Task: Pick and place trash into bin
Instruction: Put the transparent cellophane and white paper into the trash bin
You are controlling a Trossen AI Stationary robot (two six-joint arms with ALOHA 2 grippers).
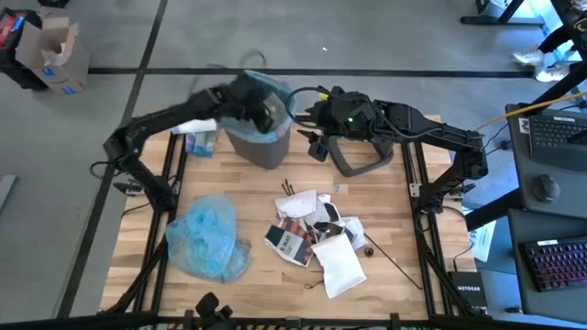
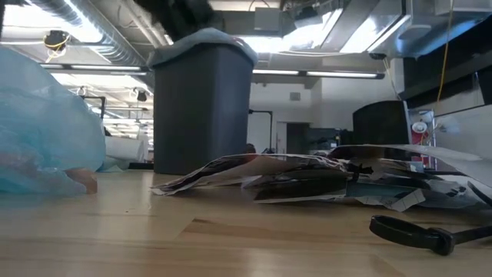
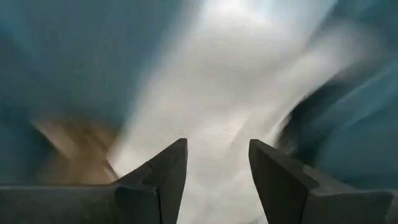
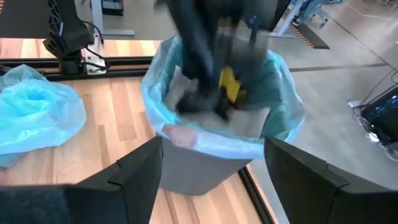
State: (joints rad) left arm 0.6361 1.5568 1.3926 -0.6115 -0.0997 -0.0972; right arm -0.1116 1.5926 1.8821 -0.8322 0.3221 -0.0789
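Observation:
The dark grey bin (image 1: pixel 264 147), lined with a light blue bag, stands at the table's far middle; it also shows in the low view (image 2: pixel 201 108) and the right wrist view (image 4: pixel 205 171). My left gripper (image 1: pixel 261 112) reaches into its mouth (image 4: pixel 205 106), part open over a white piece of trash (image 3: pixel 217 93). My right gripper (image 1: pixel 316 142) hovers just right of the bin, open and holding nothing (image 4: pixel 214 146). More trash (image 1: pixel 312 234) lies in a heap on the near middle of the table (image 2: pixel 292 173): white mailers, printed packets, dark sticks. The white trash (image 3: pixel 214 127) lies beyond my left gripper's two fingers, which stand well apart. They slant down into the bin's mouth from the table's left. The trash sits inside the blue liner, below the rim.
A crumpled light blue bag (image 1: pixel 209 236) lies on the near left of the table (image 2: pixel 38 131). The grey lid (image 1: pixel 362 163) lies under my right arm. A small white-blue packet (image 1: pixel 200 139) sits left of the bin. A cardboard box (image 1: pixel 55 50) stands on the floor.

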